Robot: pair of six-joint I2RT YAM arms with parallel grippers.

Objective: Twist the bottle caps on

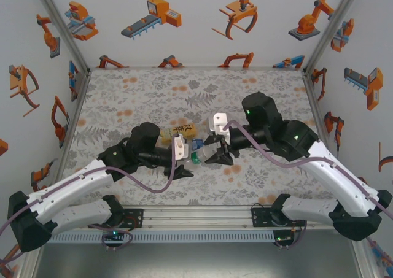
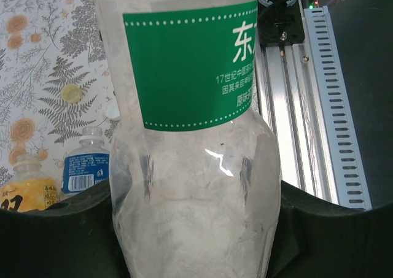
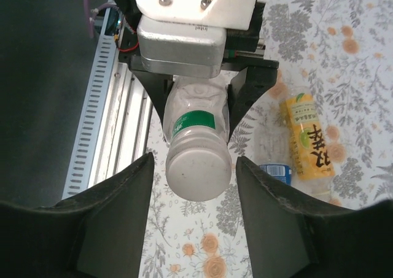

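Two claws meet above the flowered mat (image 1: 123,100); the left claw (image 2: 193,204) is pinching the green-label bottle (image 2: 190,75) by its clear body, the bottle's capped end pointing at the right claw (image 3: 195,167); the right claw stands spread, one finger on either side of the white cap (image 3: 198,173) that sits on that bottle's neck, both fingers close to the cap and not clearly touching it; past the left claw's fingers, down on the mat, the yellow bottle (image 2: 27,195) and the blue-label bottle (image 2: 89,164) rest just beside each other; farther out from that claw a yellowish cap (image 2: 72,94) and a pale cap (image 2: 112,109) lie loose on the mat, near one another and apart from both bottles.
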